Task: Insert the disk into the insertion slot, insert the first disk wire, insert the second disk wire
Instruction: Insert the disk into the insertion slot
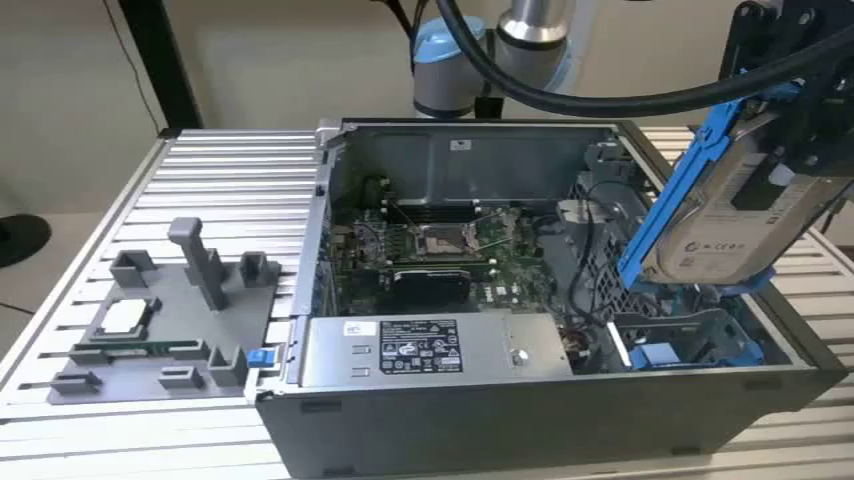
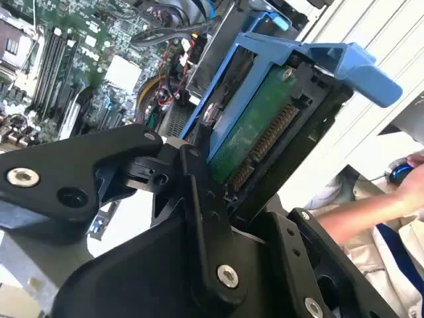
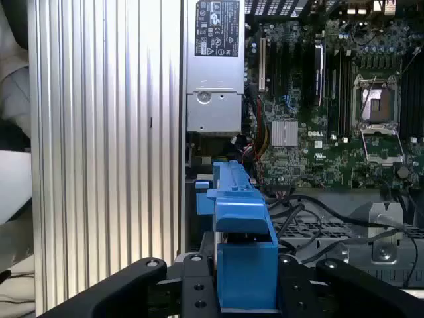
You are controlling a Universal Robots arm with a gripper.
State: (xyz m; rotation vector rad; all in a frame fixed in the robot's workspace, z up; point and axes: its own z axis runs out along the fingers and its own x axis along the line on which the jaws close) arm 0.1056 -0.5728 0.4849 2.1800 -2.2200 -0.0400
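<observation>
One claw [image 1: 781, 170] clamps disk [image 1: 727, 225] | tilted over insertion slot [image 1: 681, 350] | black cables [image 1: 583, 265] beside slot

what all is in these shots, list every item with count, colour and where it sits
disk: one, silver-grey with a white label in a blue carrier frame, held tilted above the case at the exterior view's right
insertion slot: one, grey metal with blue rails, inside the case below the disk
computer case: one, grey, top open, on the table
motherboard: one, green, on the case floor
power supply box: one, grey with a black-and-white sticker, along the case's near wall
fixture plate: one, grey with upright blocks, at the exterior view's left
table: one, ribbed silver
person's forearm: one, beside the table
robot arm: one, silver and light blue, behind the case
gripper: one, black, shut on the disk
</observation>
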